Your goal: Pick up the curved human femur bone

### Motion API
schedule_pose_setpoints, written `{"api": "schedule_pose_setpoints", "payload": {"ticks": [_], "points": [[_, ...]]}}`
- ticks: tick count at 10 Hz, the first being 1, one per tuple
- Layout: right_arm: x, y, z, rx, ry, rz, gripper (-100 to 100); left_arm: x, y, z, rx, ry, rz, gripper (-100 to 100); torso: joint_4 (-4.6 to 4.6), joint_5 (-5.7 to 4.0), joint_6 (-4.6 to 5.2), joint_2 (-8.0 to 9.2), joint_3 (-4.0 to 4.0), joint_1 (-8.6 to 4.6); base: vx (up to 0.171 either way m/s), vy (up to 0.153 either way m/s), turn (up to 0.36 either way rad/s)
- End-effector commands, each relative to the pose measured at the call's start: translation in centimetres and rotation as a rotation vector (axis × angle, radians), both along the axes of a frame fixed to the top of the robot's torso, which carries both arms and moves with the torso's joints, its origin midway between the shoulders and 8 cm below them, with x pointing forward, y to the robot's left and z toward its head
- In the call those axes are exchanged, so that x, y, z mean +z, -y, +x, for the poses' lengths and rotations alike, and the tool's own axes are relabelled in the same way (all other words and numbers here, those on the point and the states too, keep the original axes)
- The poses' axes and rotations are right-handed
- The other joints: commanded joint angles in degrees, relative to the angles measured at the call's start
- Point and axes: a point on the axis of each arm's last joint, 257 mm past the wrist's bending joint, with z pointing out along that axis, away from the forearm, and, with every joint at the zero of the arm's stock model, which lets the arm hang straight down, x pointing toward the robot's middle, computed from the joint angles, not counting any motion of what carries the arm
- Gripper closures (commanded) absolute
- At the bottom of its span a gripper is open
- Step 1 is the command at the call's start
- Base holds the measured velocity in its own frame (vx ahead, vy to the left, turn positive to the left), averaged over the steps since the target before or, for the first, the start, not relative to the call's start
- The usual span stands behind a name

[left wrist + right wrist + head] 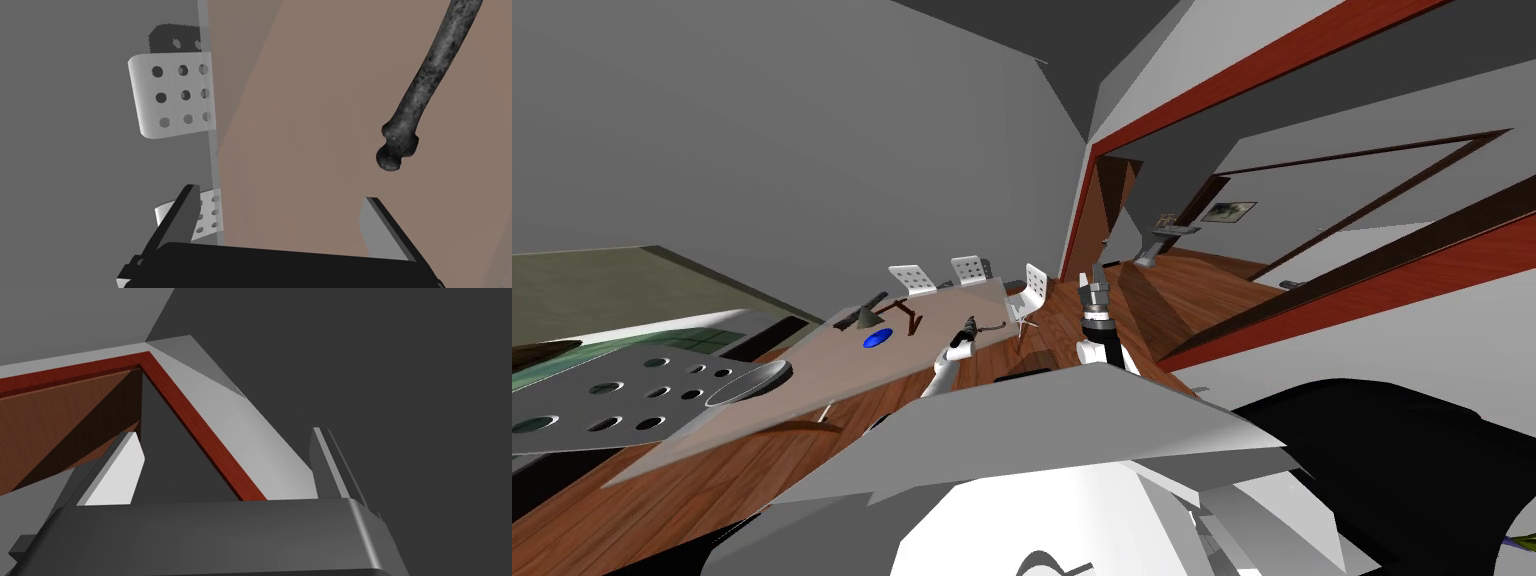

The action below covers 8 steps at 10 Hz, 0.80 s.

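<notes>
Dark curved femur bone (pixel 430 75) lies on the tan worktop (pixel 300 125) near the head view's centre, just beyond the left pincer (pixel 278 193), fingers spread and empty; the raised right pincer (pixel 223 432) likewise gapes.

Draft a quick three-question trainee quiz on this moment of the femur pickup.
1. True or false: the left gripper is shut on the dark bone.
2. What stands beside the edge of the table? A) white perforated chairs B) a sofa C) a fridge
3. Fill in: the fingers of the right gripper stand ____.
Key: 1 false, it is open with the bone apart from it; 2 A; 3 open.
</notes>
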Motion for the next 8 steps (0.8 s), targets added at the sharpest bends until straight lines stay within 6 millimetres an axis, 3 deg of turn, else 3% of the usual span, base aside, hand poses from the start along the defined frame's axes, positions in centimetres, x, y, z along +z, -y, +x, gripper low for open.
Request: {"api": "schedule_pose_setpoints", "payload": {"ticks": [1, 4, 8], "points": [[0.0, 0.0, 0.0, 0.0, 0.0, 0.0, 0, -1.4, 0.1, -0.6, -0.007, -0.038, 0.003, -100, 0.0, 0.0, 0.0, 0.0, 0.0, 0.0, 0.063, -0.027, -0.032], [0.0, 0.0, 0.0, 0.0, 0.0, 0.0, 0, -3.2, 0.6, -1.4, -0.019, -0.1, 0.008, -100, 0.01, 0.0, 0.0, 0.04, 0.02, -0.01, 0.041, -0.018, -0.027], [0.0, 0.0, 0.0, 0.0, 0.0, 0.0, 0, -7.4, 1.7, -3.9, -0.05, -0.257, 0.028, -100, -0.03, -0.01, -0.02, -0.08, -0.06, -0.02, 0.075, -0.023, -0.05]]}}
